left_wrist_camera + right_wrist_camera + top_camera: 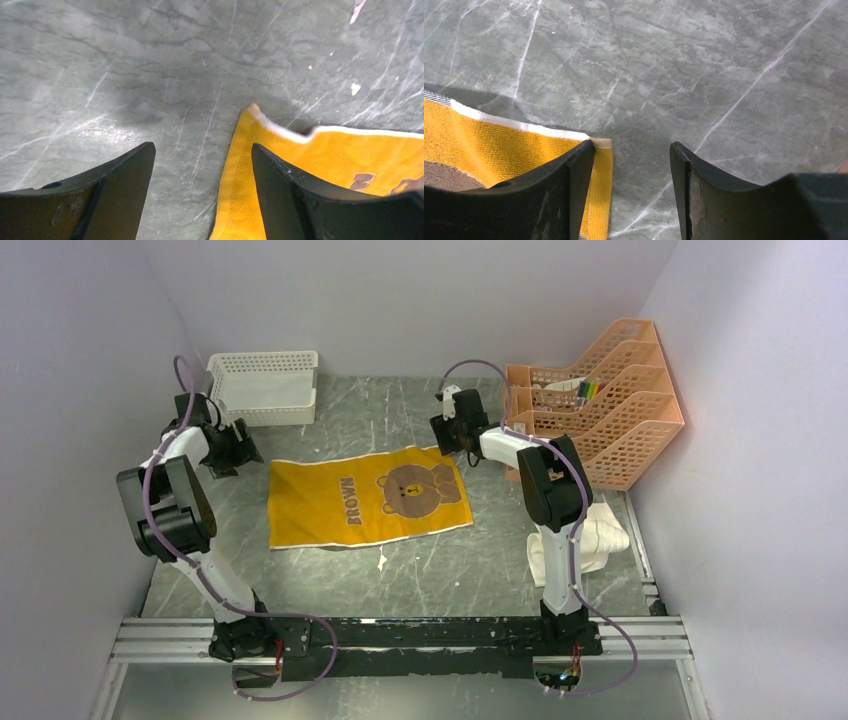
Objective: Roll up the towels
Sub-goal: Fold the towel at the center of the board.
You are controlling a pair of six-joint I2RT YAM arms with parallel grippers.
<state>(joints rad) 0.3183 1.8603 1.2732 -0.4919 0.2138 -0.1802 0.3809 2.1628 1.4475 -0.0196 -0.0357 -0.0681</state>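
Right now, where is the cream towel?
In the top view, the cream towel lies bunched on the right side, just below the orange rack, partly hidden by the right arm.

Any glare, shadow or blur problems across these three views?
Top external: even light, sharp; the print on the yellow towel reads clearly. Left wrist: a soft dark shadow on the table beyond the open left gripper, faint sheen beside it. Right wrist: the open right gripper is sharp-edged; a shadow borders the towel's white edge.
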